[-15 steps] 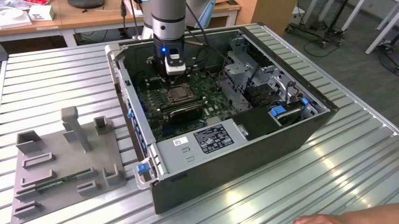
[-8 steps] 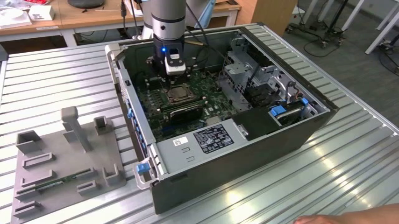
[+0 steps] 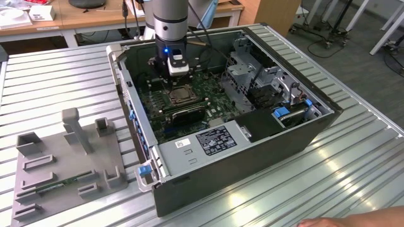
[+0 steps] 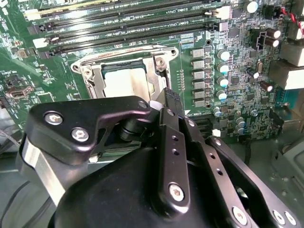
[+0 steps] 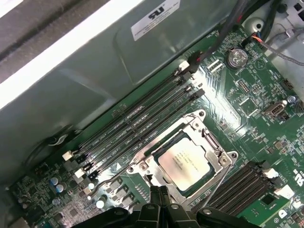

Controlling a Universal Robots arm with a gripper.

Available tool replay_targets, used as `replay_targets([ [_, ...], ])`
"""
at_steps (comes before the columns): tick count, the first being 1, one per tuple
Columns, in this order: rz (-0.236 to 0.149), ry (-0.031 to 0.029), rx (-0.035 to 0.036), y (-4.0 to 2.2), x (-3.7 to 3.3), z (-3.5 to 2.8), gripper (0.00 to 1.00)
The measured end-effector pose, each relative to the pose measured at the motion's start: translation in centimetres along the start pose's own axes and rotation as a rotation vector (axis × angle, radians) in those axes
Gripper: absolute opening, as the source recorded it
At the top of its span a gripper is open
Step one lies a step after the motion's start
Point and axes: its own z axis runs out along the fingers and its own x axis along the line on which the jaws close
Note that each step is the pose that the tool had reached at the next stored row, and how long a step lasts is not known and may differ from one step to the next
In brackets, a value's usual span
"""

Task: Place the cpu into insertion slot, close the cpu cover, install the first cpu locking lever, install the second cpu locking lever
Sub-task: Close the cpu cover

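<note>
The cpu (image 5: pixel 184 161), a square chip with a silvery top, lies in the insertion slot (image 5: pixel 148 176) on the green board. The cpu cover (image 5: pixel 219 159) lies flat around it as a metal frame. A thin wire lever (image 5: pixel 102 184) curves beside one corner of the socket. My gripper (image 5: pixel 159 192) hangs just above the socket's edge with its fingers pressed together and nothing between them. The second wrist view shows the gripper (image 4: pixel 170 97) over the socket edge next to the cpu (image 4: pixel 124 80). In the exterior view the gripper (image 3: pixel 178 81) sits inside the open computer case, just behind the slot (image 3: pixel 180 95).
Long black memory slots (image 5: pixel 137 118) run along both sides of the socket. The case wall (image 5: pixel 95 61) rises close by. A drive cage (image 3: pixel 252 71) and power supply (image 3: pixel 208 139) crowd the case. A grey fixture (image 3: pixel 63 161) lies on the table, and a hand (image 3: pixel 353 221) shows at the front edge.
</note>
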Motion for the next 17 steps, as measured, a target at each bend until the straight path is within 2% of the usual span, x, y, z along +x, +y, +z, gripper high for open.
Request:
replay_targets([
  [5,-0.056,0.0022,-0.0001,0.0,0.0,0.02,0.1],
  [13,-0.181,0.0069,-0.0004,-0.01,0.0,0.06,0.1],
  [17,-0.181,0.007,-0.0004,-0.01,0.0,0.06,0.1],
])
